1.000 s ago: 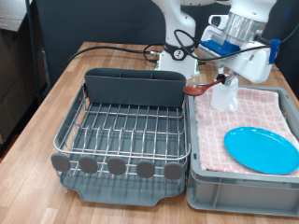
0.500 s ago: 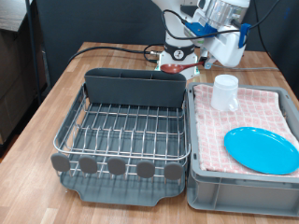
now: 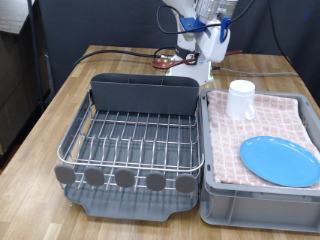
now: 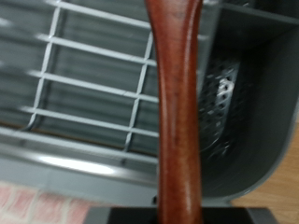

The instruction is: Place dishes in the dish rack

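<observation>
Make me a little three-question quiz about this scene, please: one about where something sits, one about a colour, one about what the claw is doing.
1. Where is the white mug?
A. In the wire dish rack
B. On the pink-checked cloth in the grey crate
C. On the bare wooden table

2. What colour is the plate?
A. Light blue
B. Red
C. Black

3. What is between the fingers of the claw?
A. Nothing
B. The mug
C. A reddish-brown wooden spoon

Answers:
1 B: the mug stands on the checked cloth, beyond the plate.
2 A: the round plate is plainly light blue.
3 C: the wrist view shows the wooden spoon running out from the claw over the dish rack.
</observation>
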Robot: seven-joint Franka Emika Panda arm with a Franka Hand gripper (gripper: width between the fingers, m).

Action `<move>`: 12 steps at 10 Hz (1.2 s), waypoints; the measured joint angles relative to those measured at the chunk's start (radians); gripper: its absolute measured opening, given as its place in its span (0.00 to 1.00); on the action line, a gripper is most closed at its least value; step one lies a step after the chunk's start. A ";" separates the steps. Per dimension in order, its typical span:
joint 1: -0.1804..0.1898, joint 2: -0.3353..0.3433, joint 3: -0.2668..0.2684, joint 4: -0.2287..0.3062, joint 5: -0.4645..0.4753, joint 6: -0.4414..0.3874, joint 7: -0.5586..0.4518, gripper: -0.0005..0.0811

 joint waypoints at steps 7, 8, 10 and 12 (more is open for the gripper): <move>-0.004 -0.127 -0.216 -0.081 0.115 -0.082 -0.245 0.12; 0.002 -0.127 -0.244 -0.082 0.141 -0.085 -0.288 0.12; 0.017 -0.126 -0.271 -0.083 0.162 -0.080 -0.337 0.12; 0.020 -0.124 -0.269 -0.077 0.162 -0.081 -0.338 0.12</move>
